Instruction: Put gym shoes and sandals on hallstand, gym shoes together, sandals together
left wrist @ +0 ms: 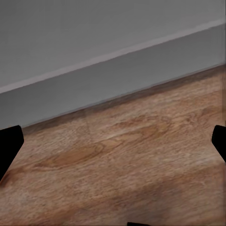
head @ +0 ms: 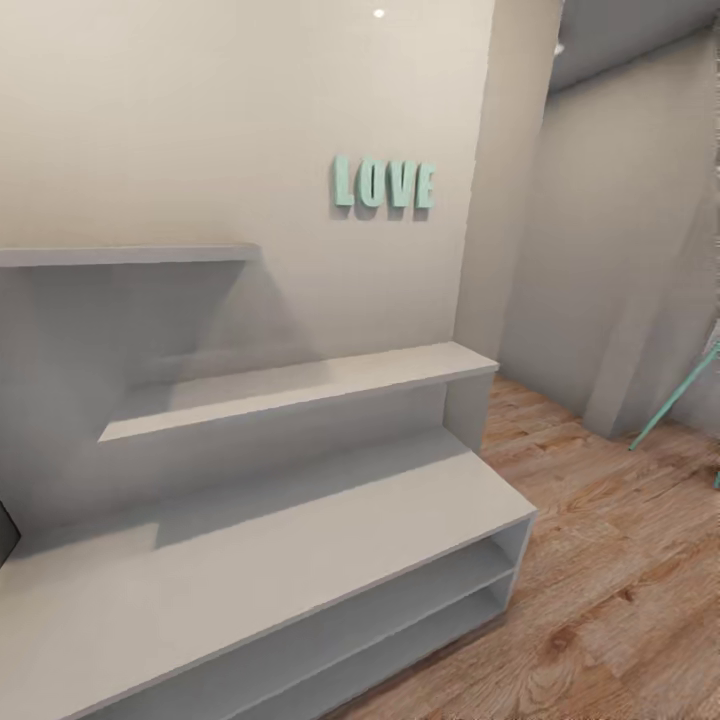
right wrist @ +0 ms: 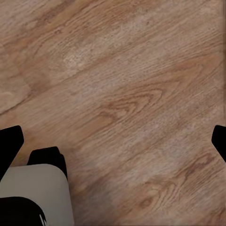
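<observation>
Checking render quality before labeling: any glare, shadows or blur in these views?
Head view: soft shadows under the wall shelves falling onto the hallstand, one small glare dot high on the wall, edges slightly smeared. Both wrist views: floor grain soft, evenly lit.

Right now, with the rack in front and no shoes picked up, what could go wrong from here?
1. The hallstand sits close below the head camera; turning or driving could bump its corner by the corridor floor.
2. The left gripper and the right gripper hang open low over the planks, with nothing between their fingertips; a further drop might scrape the floor.
3. The two wall shelves overhang the rack top, so an arm placing shoes there could strike them.
</observation>
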`<state>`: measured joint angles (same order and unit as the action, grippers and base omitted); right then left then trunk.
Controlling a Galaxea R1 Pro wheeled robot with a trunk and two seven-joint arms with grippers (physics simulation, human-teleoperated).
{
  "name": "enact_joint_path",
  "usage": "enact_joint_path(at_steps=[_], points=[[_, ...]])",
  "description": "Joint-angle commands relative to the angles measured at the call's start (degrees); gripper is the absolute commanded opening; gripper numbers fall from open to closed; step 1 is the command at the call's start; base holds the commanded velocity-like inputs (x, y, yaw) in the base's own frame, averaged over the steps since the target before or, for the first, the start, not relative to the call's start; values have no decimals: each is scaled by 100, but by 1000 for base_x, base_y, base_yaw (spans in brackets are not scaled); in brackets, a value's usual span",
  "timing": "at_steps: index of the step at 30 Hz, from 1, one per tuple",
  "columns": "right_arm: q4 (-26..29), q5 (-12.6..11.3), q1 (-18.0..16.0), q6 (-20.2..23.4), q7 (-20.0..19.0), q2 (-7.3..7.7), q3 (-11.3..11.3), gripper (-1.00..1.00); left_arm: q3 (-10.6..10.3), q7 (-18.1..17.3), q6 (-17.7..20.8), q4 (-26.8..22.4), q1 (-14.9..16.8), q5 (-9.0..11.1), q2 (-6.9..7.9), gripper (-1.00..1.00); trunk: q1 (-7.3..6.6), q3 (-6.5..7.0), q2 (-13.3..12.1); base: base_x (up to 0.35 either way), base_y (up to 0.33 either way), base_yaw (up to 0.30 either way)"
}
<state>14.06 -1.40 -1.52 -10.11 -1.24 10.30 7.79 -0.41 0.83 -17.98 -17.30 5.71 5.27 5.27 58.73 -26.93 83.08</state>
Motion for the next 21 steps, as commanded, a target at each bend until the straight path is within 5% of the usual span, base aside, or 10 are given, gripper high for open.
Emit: enact_joint_path(at_steps=[1, 21], points=[[0, 0, -1, 0, 0, 1, 3, 100, -1, -3, 1, 1, 0, 0, -3, 100, 0, 0, 0, 0, 0, -108], [1, -7, -5, 0, 1, 1, 11, 100, 4, -6, 4, 15, 0, -8, -71, 100, 0, 0, 0, 0, 0, -48]])
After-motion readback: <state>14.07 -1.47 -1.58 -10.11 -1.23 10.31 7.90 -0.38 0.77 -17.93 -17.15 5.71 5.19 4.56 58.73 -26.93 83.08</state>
